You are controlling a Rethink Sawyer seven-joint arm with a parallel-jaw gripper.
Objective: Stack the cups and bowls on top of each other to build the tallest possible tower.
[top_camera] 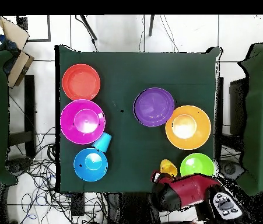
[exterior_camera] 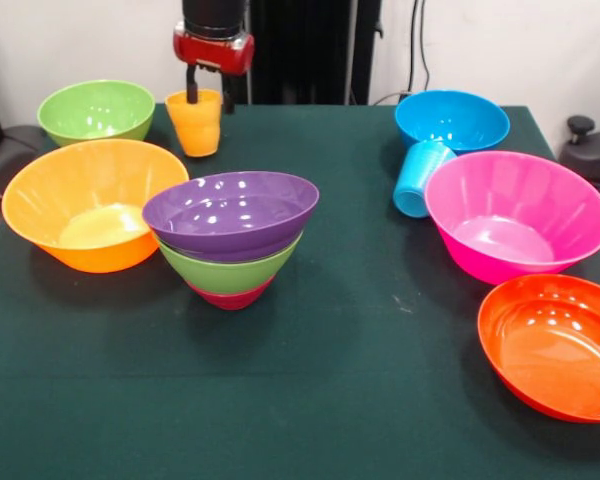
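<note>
My gripper [exterior_camera: 209, 100] hangs at the table's far side, one finger inside the yellow-orange cup [exterior_camera: 197, 125] and one outside its rim, open around its wall. The cup stays upright at table level; it also shows in the overhead view [top_camera: 168, 167] beside the gripper [top_camera: 161, 173]. The tower stands mid-table: a purple bowl [exterior_camera: 230, 210] nested in a green bowl [exterior_camera: 232, 268] on a small crimson bowl [exterior_camera: 230, 297]. From above only the purple bowl [top_camera: 154, 107] shows. The light blue cup [exterior_camera: 420, 178] lies on its side between the blue bowl [exterior_camera: 452, 120] and the pink bowl [exterior_camera: 517, 215].
A large orange bowl [exterior_camera: 92, 200] sits left of the tower, with a second green bowl [exterior_camera: 96, 110] behind it, close to the yellow-orange cup. A red-orange bowl [exterior_camera: 555, 345] sits front right. Dark green cloth [exterior_camera: 360, 400] covers the table.
</note>
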